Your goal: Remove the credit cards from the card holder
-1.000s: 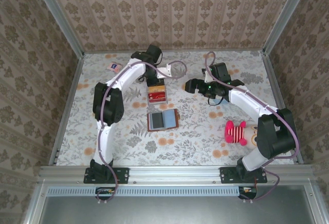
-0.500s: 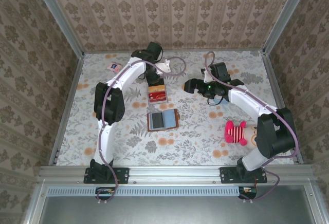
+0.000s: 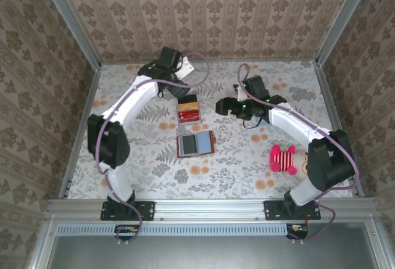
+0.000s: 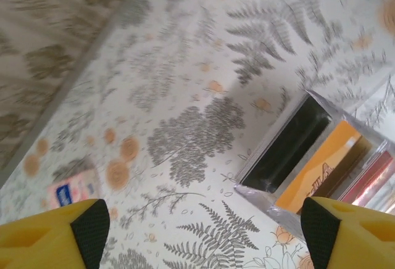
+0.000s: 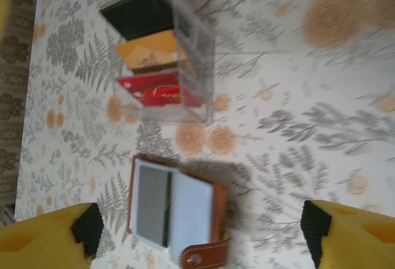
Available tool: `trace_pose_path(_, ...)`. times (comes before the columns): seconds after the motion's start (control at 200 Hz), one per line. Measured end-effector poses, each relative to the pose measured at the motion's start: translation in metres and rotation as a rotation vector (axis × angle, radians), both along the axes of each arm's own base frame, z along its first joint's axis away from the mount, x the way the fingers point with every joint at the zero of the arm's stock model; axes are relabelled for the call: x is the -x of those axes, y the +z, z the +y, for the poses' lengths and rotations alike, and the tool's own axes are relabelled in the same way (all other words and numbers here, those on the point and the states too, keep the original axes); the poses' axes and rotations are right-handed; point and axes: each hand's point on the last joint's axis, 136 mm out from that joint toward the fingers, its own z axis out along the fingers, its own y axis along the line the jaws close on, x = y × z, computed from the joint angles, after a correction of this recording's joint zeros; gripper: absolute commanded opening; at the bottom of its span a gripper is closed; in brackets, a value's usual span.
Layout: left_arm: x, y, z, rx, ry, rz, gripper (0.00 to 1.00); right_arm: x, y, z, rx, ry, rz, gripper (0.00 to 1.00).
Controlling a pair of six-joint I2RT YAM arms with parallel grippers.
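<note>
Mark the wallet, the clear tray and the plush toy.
wallet point(image 5: 205, 253): right wrist view, on its brown strap tab.
clear tray point(image 5: 199, 59): right wrist view, on its clear side wall.
plush toy point(image 3: 282, 158): top view, on its pink striped body.

1. Left wrist cam: upper and left parts motion-blurred. left gripper point(image 4: 203, 232) fingers point(image 4: 43, 241) cropped at bottom corners, tips only.
2. Same cam: tray point(image 4: 308, 158) cut by right edge; contents – dark, orange, red slabs, can't ID.
3. packet point(image 4: 73, 190) nr table point(image 4: 185, 65) edge by wall point(image 4: 37, 34): print unreadable.
4. Right wrist cam: blurred too. right gripper point(image 5: 197, 232) fingers point(image 5: 345, 235) cropped at bottom corners.
5. card holder point(image 5: 176, 213): grey panels inside, can't tell credit cards from pockets; strap point(image 5: 196, 258) smeared, nr bottom edge.
6. Top cam: card holder interior too small to count anything; plush toy point(image 3: 282, 158) partly behind right arm point(image 3: 327, 158) elbow.
</note>
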Motion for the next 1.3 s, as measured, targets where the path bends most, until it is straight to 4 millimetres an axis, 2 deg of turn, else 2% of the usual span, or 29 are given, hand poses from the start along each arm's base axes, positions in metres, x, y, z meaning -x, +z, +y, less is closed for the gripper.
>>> trace_pose_path(0.09, 0.013, 0.024, 0.015, 0.08, 0.106, -0.064, 0.89, 0.016, 0.001, 0.026, 0.018, 0.052, -0.007, 0.8)
trace_pose_path(0.195, 0.026, 0.039, 0.03, 0.146, 0.22, -0.102, 0.93, 0.039, 0.001, 0.058, 0.036, 0.11, -0.012, 0.74)
trace_pose_path(0.31, 0.042, 0.034, 0.045, 0.206, 0.347, -0.09, 0.93, 0.059, 0.002, 0.089, 0.039, 0.163, -0.006, 0.67)
trace_pose_path(0.385, 0.054, 0.021, 0.054, 0.256, 0.431, -0.057, 0.94, 0.064, -0.003, 0.106, 0.04, 0.178, 0.006, 0.65)
trace_pose_path(0.43, 0.063, 0.01, 0.059, 0.284, 0.475, -0.031, 0.99, 0.066, -0.01, 0.112, 0.049, 0.175, 0.021, 0.64)
trace_pose_path(0.64, 0.108, -0.054, 0.063, 0.424, 0.604, 0.146, 1.0, 0.068, -0.057, 0.115, 0.097, 0.101, 0.147, 0.48)
trace_pose_path(0.79, 0.131, -0.091, 0.06, 0.508, 0.677, 0.267, 0.93, 0.068, -0.085, 0.115, 0.116, 0.061, 0.215, 0.38)
trace_pose_path(0.935, 0.142, -0.105, 0.048, 0.607, 0.712, 0.363, 0.8, 0.069, -0.099, 0.115, 0.125, 0.033, 0.255, 0.28)
trace_pose_path(1.075, 0.154, -0.118, 0.037, 0.714, 0.739, 0.448, 0.67, 0.069, -0.109, 0.113, 0.137, 0.015, 0.285, 0.23)
trace_pose_path(1.21, 0.171, -0.138, 0.029, 0.772, 0.772, 0.543, 0.54, 0.068, -0.113, 0.11, 0.141, 0.004, 0.295, 0.22)
trace_pose_path(1.3, 0.176, -0.142, 0.022, 0.803, 0.779, 0.582, 0.44, 0.065, -0.113, 0.108, 0.139, -0.002, 0.295, 0.22)
